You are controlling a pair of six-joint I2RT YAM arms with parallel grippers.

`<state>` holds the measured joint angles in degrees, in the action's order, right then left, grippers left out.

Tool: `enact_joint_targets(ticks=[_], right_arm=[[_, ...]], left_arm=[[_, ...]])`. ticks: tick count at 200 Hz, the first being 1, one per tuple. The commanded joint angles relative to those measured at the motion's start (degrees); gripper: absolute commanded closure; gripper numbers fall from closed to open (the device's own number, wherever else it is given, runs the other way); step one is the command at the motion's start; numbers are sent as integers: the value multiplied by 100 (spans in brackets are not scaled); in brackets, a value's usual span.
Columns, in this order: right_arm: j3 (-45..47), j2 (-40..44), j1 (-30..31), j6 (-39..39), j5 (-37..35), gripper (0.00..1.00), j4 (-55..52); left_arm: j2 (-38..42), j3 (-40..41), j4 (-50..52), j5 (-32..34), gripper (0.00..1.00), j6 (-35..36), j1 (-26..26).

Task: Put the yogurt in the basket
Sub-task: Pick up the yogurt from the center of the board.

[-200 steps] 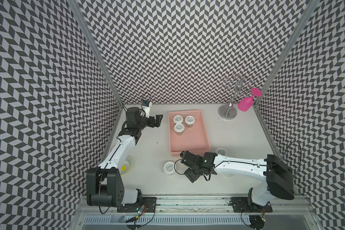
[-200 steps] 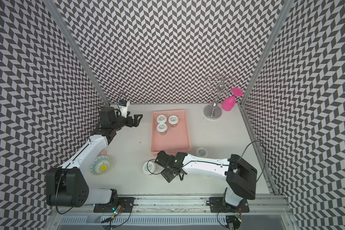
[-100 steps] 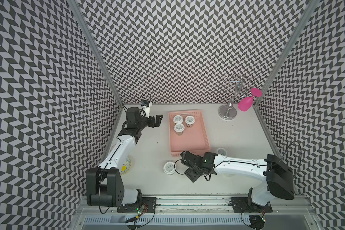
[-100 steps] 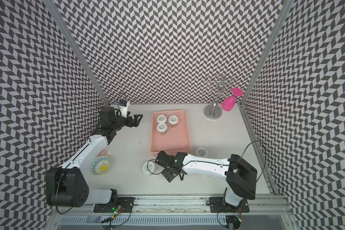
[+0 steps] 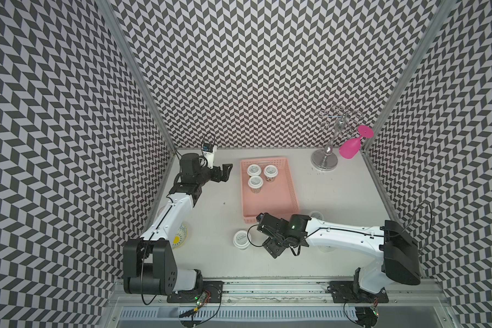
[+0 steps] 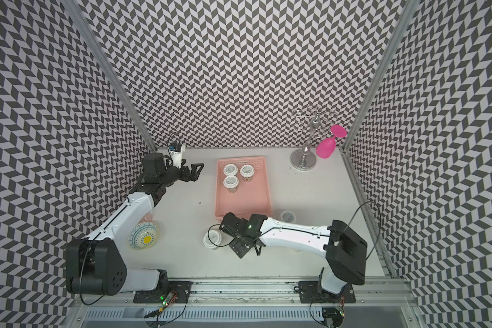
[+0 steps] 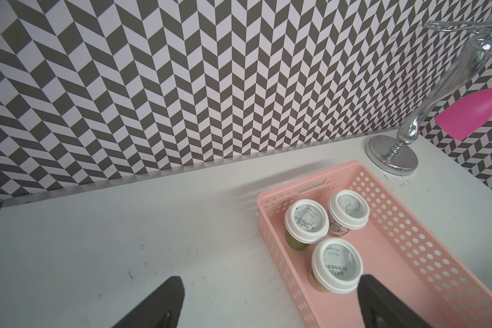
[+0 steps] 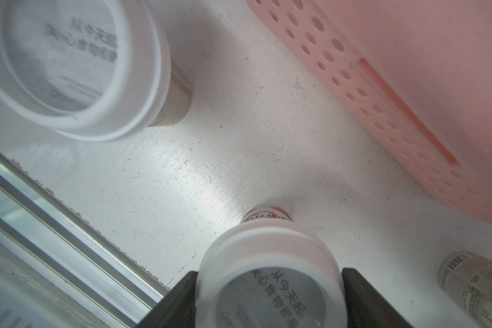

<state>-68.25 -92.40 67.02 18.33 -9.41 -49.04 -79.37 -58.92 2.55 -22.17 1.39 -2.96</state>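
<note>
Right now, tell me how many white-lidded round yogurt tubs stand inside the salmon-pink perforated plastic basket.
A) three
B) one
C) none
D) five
A: three white-lidded yogurt tubs stand upright, clustered at the far end of the salmon-pink perforated basket.

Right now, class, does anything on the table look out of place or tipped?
One tub near the basket stands upright, its side visible in the right wrist view, barcode showing; the others stand lids up too. Nothing looks spilled.
</note>
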Motion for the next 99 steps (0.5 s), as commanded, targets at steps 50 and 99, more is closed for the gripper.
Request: enact_joint_targets(ticks=[50,99], right_arm=[[-969,337,40,-39,-253,22,-608],[-1564,300,-288,-330,-379,22,-846]], left_arm=[[107,99,-175,-59,1,-22,32],[124,99,-191,-124,1,-66,32]])
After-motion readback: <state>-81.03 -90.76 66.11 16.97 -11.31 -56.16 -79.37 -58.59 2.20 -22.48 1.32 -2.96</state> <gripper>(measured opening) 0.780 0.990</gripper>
